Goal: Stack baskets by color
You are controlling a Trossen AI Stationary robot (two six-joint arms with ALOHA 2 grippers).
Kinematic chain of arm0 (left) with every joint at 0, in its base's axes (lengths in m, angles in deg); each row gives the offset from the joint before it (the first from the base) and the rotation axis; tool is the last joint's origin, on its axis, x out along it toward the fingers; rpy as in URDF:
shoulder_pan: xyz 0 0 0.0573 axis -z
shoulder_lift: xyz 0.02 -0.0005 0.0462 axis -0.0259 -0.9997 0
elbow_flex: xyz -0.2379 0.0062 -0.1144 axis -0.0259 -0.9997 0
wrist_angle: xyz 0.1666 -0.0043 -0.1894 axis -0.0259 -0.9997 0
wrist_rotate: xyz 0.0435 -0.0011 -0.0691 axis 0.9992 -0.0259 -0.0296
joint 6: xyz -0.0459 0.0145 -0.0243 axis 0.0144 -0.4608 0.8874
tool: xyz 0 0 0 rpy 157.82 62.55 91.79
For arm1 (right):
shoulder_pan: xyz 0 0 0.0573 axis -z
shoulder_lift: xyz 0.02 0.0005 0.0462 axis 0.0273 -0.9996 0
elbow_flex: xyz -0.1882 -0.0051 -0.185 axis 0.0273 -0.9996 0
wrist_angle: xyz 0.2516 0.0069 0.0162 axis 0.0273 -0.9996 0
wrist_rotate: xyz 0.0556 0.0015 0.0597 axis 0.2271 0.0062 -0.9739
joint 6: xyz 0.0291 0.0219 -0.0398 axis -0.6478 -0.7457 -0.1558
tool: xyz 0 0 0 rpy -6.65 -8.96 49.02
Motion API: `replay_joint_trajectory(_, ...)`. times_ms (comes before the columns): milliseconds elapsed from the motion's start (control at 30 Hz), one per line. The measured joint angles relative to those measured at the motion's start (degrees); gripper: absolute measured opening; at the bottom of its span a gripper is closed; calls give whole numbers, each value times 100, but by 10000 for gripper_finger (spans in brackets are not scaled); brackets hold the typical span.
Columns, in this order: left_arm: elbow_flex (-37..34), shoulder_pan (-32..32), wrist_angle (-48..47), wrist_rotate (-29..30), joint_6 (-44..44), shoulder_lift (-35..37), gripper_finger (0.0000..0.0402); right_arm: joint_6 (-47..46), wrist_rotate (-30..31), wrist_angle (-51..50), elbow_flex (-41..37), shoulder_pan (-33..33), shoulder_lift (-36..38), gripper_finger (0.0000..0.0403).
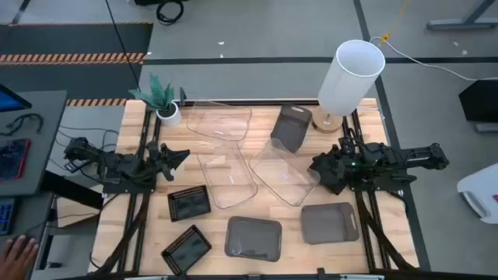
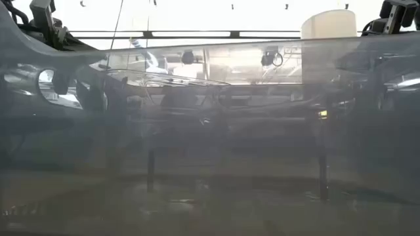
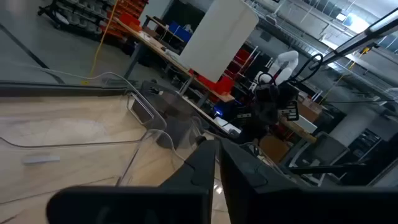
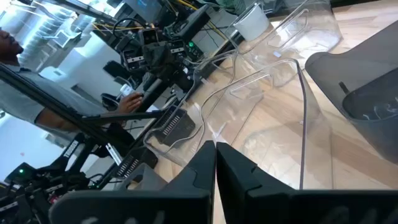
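Note:
Three clear baskets lie mid-table: one at the far side (image 1: 220, 122), one in the middle (image 1: 226, 177), and one tilted to its right (image 1: 284, 173). A smoky-grey basket (image 1: 292, 127) stands tipped near the far edge. Two more grey baskets (image 1: 254, 237) (image 1: 330, 222) lie at the near side. Two black slatted baskets (image 1: 190, 204) (image 1: 187, 249) lie near left. My left gripper (image 1: 185, 155) (image 3: 217, 163) is shut, just left of the middle clear basket. My right gripper (image 1: 316, 164) (image 4: 216, 163) is shut, just right of the tilted clear basket.
A tall white lamp shade (image 1: 352, 74) stands at the far right and a small white pot with a green plant (image 1: 166, 111) at the far left. A grey basket wall (image 2: 210, 144) fills the low view. A person's hand (image 1: 17, 253) shows beyond the table's left edge.

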Motion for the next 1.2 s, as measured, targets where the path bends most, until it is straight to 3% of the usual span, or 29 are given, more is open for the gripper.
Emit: replay_joint_trajectory(1200,2,0,-2,0,1,2,35,0,0,0,0,0,0,19)
